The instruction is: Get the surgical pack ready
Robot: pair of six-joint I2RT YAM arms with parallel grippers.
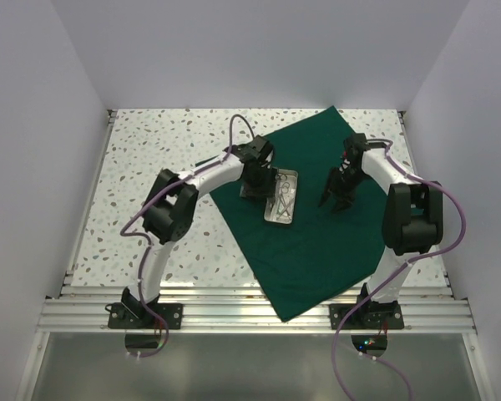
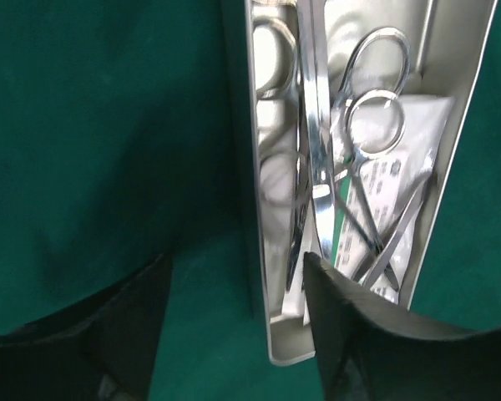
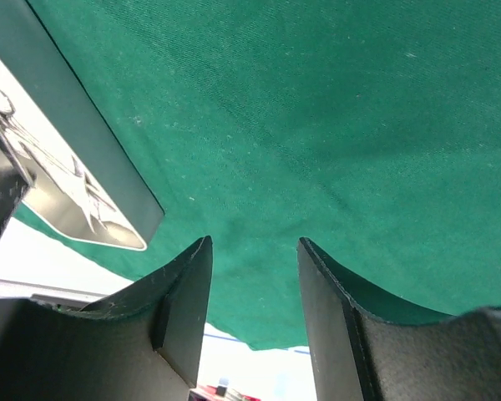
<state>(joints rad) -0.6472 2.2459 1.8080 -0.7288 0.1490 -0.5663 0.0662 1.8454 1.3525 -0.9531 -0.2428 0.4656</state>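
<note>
Top external view: a white speckled table [image 1: 150, 159], boxed in by plain white walls [image 1: 250, 50], carries the dark green drape [image 1: 317, 251] spread flat (its near corner laps over the metal rail [image 1: 234, 311]). The steel tray [image 1: 277, 221] sits on the drape, with silver instruments [image 2: 351, 167] and a white packet [image 2: 409, 159] inside. The left gripper [image 1: 255, 188] is open astride the tray's left wall. The right gripper [image 1: 334, 203] is open above bare drape.

The dark green drape [image 1: 317, 251] lay spread flat, cornerwise on the tabletop [image 1: 150, 150]. On it, left of centre, sat a small steel tray [image 1: 280, 220] holding silver ring-handled instruments [image 2: 359, 167] over a white packet [image 2: 413, 150].
</note>
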